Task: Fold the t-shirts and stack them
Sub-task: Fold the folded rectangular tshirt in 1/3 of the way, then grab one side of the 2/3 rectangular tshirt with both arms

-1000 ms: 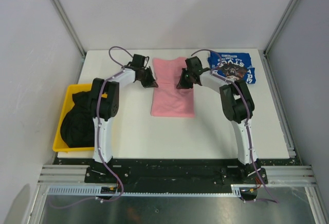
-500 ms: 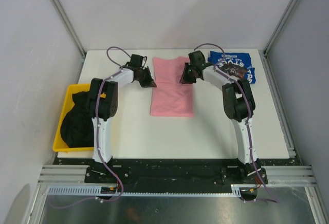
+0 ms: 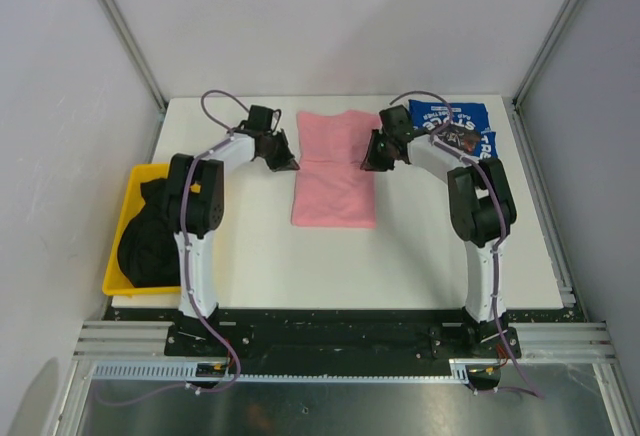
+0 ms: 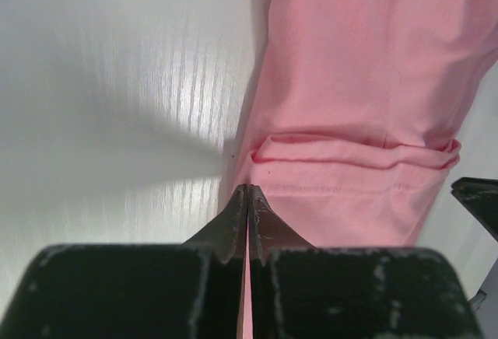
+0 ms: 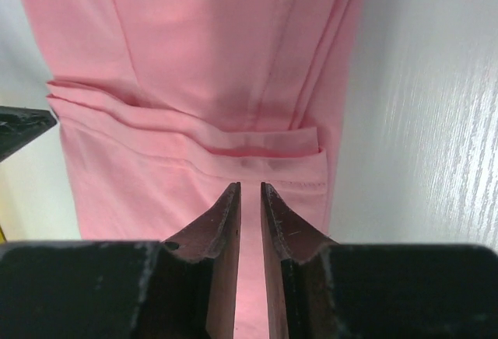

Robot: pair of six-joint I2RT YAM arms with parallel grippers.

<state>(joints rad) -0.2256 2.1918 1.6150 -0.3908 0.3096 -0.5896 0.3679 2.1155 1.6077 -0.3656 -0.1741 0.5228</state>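
White table (image 3: pixel 420 256) is sitting between pale grey walls, with metal rails running along its near side. Writing: only the blue t-shirt (image 3: pixel 470 114), lying folded just right of the pink t-shirt's (image 3: pixel 335 186) far end, is carrying print, white lettering around a dark graphic, too small and turned to read with certainty. Pink t-shirt is lying flat on the table, folded into a long narrow strip, with a crosswise fold running level with both pincers. Left pincer (image 4: pixel 247 191) is resting closed, its tips meeting the pink shirt's left edge right at the hem; whether any cloth is being pinched, cannot tell. Right pincer (image 5: pixel 250 187) is sitting at the pink shirt's right side near the same hem, jaws standing slightly parted, pink showing through the narrow gap, nothing gripped. Black t-shirts (image 3: pixel 150 236) are lying heaped in a yellow bin (image 3: pixel 133 184), well left of the pink shirt.
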